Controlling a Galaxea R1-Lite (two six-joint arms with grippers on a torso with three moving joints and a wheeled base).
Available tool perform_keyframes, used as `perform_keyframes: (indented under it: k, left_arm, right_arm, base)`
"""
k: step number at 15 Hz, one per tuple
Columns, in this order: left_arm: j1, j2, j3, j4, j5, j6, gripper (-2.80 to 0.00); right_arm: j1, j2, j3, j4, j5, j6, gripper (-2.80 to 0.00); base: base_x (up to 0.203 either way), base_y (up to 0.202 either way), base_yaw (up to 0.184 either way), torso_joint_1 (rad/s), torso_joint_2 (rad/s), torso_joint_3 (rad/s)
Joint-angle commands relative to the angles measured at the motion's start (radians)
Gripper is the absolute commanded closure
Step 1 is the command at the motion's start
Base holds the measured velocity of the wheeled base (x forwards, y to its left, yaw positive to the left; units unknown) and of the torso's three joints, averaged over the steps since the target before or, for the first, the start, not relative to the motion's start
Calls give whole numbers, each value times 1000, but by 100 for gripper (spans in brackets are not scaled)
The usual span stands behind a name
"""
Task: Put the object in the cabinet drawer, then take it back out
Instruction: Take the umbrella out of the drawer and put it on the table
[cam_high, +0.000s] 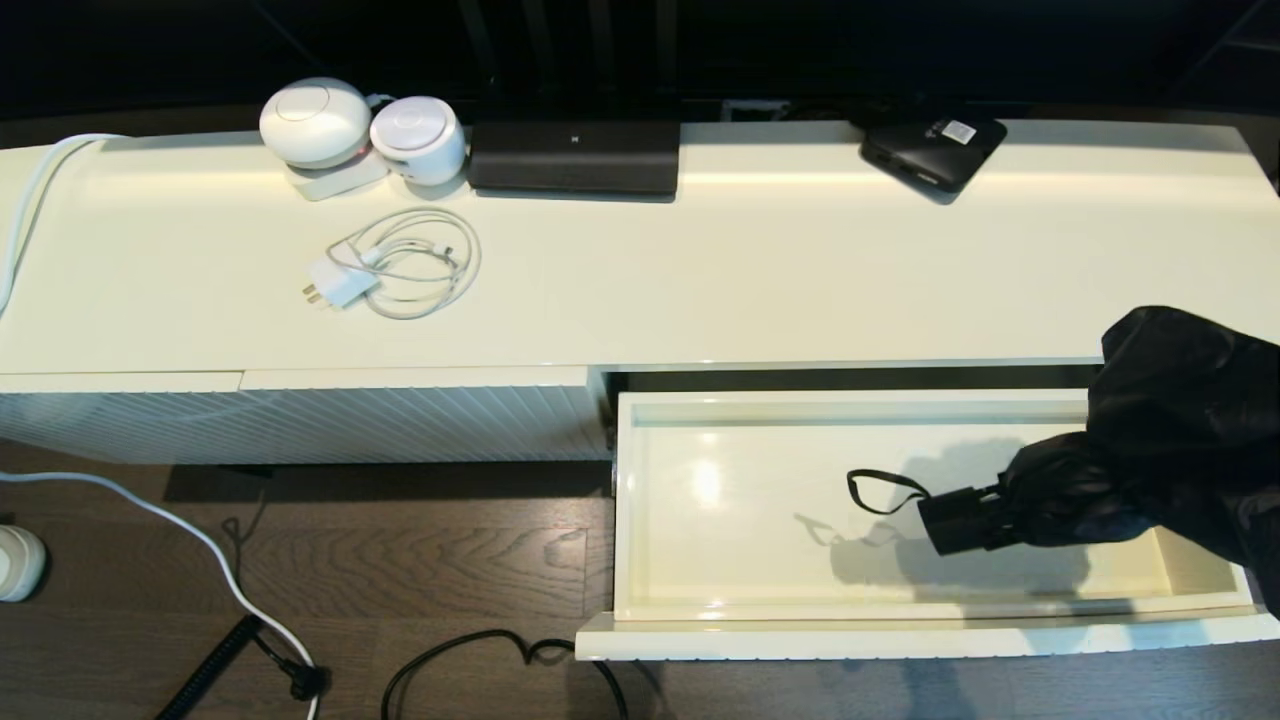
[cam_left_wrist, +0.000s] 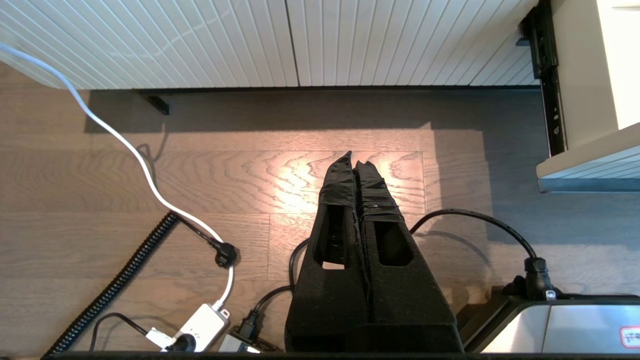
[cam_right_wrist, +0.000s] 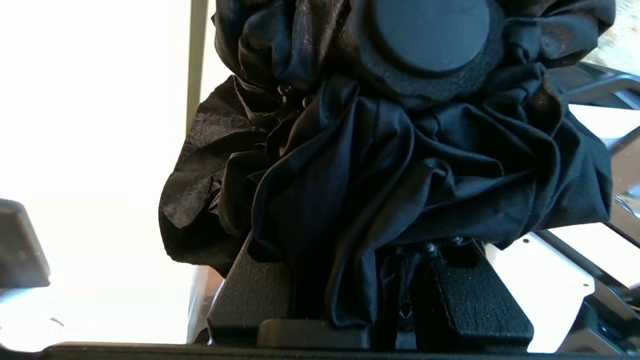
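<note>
Cream-white bench (cam_high: 700, 270) spans the head view; going left to right along its top: two white round devices (cam_high: 360, 128) at the rear, a coiled white charger cable (cam_high: 400, 262) in front of them, a black rectangular device (cam_high: 574, 155) against the back edge, then a flat black box (cam_high: 932, 148) with a white sticker. Left gripper (cam_left_wrist: 357, 162) is seen only in its wrist view: parked low, pointing down at the wood floor (cam_left_wrist: 250, 190) before the ribbed panel (cam_left_wrist: 280, 40), fingers pressed together with nothing between them, cables lying on the floor around it. Cabinet drawer (cam_high: 720, 600) stands pulled out under the right half of the bench, glossy interior exposed. Umbrella (cam_high: 1150, 470) reaches in from the right edge of the head view, roughly level, over the right portion of the drawer; its short handle (cam_high: 958, 520) points left with the wrist loop (cam_high: 880, 492) dangling, and its shadow falls on the drawer floor beneath it, so it appears held clear of the bottom. Right gripper (cam_right_wrist: 370, 280) is hidden behind the baggy fabric in the head view; the right wrist view shows its fingers (cam_right_wrist: 475, 295) clamped on the bunched fabric, the umbrella's round end cap (cam_right_wrist: 432, 32) facing the camera.
</note>
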Motion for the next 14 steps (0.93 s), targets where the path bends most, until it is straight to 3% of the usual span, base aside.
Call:
perform_keyframes:
  k: [1, 3, 11, 14]
  left_arm:
    - [0, 0, 0, 0, 0, -1, 0]
    - [1, 0, 0, 0, 0, -1, 0]
    - [1, 0, 0, 0, 0, -1, 0]
    - [1, 0, 0, 0, 0, -1, 0]
  right_arm:
    - [0, 13, -19, 4, 0, 8, 0]
    - [-11, 30, -20, -22, -1, 8, 0]
    - [-117, 63, -20, -330, -1, -27, 0]
    - [-153, 83, -20, -406, 2, -78, 0]
  base:
    - [0, 0, 0, 0, 0, 0]
    - [0, 0, 0, 0, 0, 0]
    - [0, 0, 0, 0, 0, 0]
    - [0, 0, 0, 0, 0, 0]
